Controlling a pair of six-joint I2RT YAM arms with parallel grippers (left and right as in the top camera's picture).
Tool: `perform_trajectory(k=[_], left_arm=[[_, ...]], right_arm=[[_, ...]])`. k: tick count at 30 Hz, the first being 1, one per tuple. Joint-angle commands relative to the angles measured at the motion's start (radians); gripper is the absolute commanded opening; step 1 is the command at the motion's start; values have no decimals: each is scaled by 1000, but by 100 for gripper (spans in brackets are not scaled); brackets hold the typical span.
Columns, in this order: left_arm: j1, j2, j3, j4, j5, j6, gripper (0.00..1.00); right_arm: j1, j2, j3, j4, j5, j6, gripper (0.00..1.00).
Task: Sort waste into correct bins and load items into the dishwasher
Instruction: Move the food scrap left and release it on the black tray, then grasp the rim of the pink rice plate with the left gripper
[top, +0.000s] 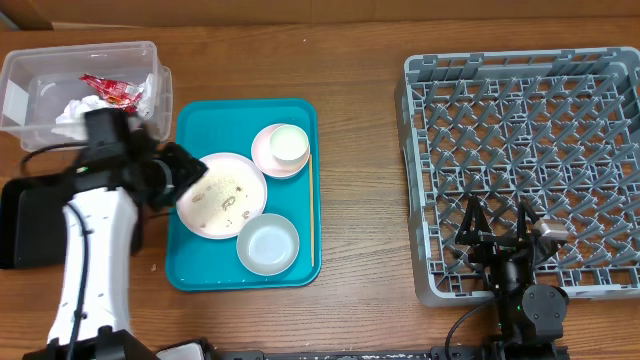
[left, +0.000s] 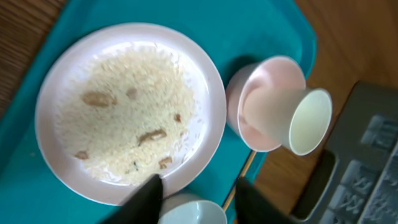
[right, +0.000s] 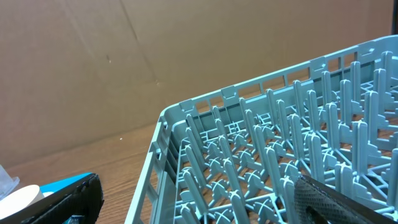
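The pink plate (top: 225, 200) with rice-like food scraps (left: 130, 112) lies on a teal tray (top: 190, 270). With it are the white cup (top: 288, 144) in a pink bowl, the grey-blue bowl (top: 268, 245) and the chopstick (top: 311, 215). My left gripper (top: 188, 172) hovers over the plate's left rim, jaws partly apart and holding nothing. In the left wrist view one finger (left: 146, 199) overlaps the plate's rim. The red wrapper (top: 108, 90) and the napkin (top: 75, 112) lie in the clear tub (top: 30, 70). My right gripper (top: 497, 225) stands open and empty over the dish rack's (top: 520, 100) front.
The black tray (top: 25, 225) lies at the far left, partly under my left arm. The rack's upright pegs (right: 273, 162) fill the right wrist view. Bare wooden table separates the teal tray from the rack.
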Motion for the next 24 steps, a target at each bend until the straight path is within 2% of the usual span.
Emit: perform_trajectory(k=[1,3,8,15,24], left_arm=[[-103,14,7,-12,-223,35,4],[-189,32,7,-63,-344,5,4],[-294,141,7,-150,-346,0,4],[-360,242,7,-157,-331,0,4],[-385,259,7,-172,-339,0,4]], right_arm=[[-3,-10,-10,4,-2,-3,100],[-3,-10,-10,4,-2,-3,100],[-3,-10,-10,4,-2,-3,100],[-3,-10,-10,4,-2,-3,100],[-3,-10,-10,4,-2,-3,100]])
